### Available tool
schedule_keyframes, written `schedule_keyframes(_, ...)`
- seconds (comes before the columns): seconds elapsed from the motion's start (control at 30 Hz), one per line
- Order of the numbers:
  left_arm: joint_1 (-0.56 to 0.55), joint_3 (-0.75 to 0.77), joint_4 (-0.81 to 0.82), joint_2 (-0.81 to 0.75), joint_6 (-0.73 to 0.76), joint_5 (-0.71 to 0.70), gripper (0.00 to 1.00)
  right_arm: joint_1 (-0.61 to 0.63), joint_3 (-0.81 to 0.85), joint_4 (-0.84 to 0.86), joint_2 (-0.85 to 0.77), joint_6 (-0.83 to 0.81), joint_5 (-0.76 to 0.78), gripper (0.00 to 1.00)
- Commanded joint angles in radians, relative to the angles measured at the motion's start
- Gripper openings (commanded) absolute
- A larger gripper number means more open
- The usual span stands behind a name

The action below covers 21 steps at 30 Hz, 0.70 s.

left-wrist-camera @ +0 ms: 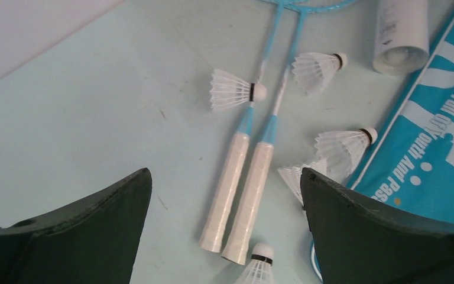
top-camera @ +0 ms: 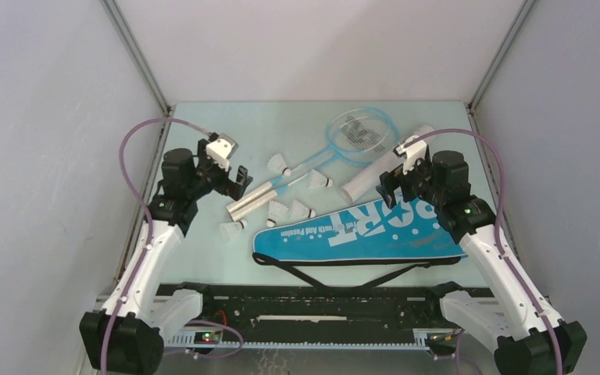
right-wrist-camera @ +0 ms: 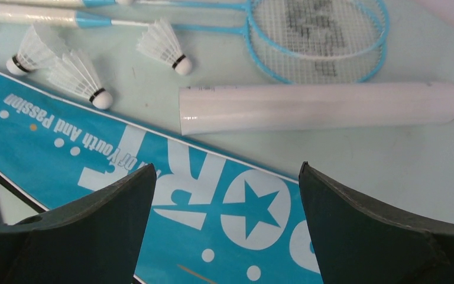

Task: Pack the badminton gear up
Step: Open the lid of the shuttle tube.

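Pale mint-green tabletop fills the middle of the top view, lightly scuffed. It is boxed in by plain grey-white walls, with metal corner posts running to the upper corners. Two light-blue rackets lie diagonally at centre, heads upper right and white handles lower left. Five shuttlecocks are scattered around the handles. A white tube lies right of centre, just above the blue bag, whose black strap loops toward the bottom edge. The left gripper and the right gripper both hang spread wide, holding nothing.
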Motion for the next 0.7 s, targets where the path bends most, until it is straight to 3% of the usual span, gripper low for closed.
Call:
schedule_keyframes(0.0, -0.054, 0.018, 0.029, 0.023, 0.076, 0.063, 1.0, -0.024, -0.036, 0.059, -0.001, 0.03, 0.006, 1.0)
schedule_keyframes(0.43, -0.407, 0.289, 0.009, 0.34, 0.052, -0.096, 1.0, -0.258, -0.035, 0.102, -0.009, 0.131, 0.141, 1.0)
schedule_keyframes(0.67, -0.603, 0.626, -0.092, 0.671, -0.005, -0.219, 1.0, -0.367, -0.036, 0.11, -0.023, 0.19, 0.202, 1.0)
